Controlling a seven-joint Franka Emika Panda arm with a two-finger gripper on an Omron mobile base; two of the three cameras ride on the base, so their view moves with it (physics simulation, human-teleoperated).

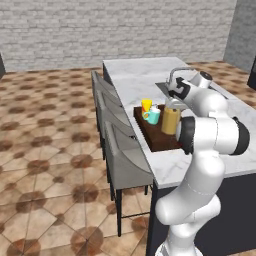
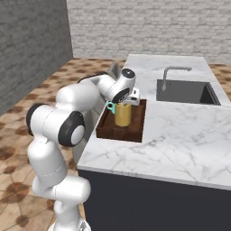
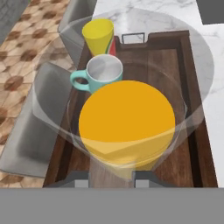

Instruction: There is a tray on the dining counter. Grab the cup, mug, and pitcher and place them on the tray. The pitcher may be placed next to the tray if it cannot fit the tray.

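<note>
The pitcher (image 1: 170, 120) stands upright on the tray (image 1: 159, 141), its long axis vertical and its open mouth pointing straight up; the amber filling reaches most of the way, with clear glass near the rim. Whether its base rests on the wood or hangs just above it cannot be told. In the hand view the pitcher (image 3: 127, 122) sits directly below the pincer (image 3: 111, 178), so the camera looks down its axis onto a round orange disc. The two dark tips rise on either side of the glass handle at the near edge, and the pincer appears clenched on the pitcher's handle, though the contact itself is partly hidden by the clear glass.

Just beyond the pitcher, toward the tray's far end on the stool side, the mug (image 3: 99, 74) stands upright with its handle pointing out toward the stools (image 1: 121, 145). The cup (image 3: 99, 36) is just past it, mouth up, near the tray's far rim. All three vessels lie within the tray's raised border.

The tray lies lengthwise along the edge of the marble surface (image 2: 180, 135), with the sink (image 2: 187, 91) and its faucet well apart on the other side.

My judgement: the task looks almost finished; the coming move is a straight release and a vertical lift clear of the pitcher, avoiding the nearby mug.
</note>
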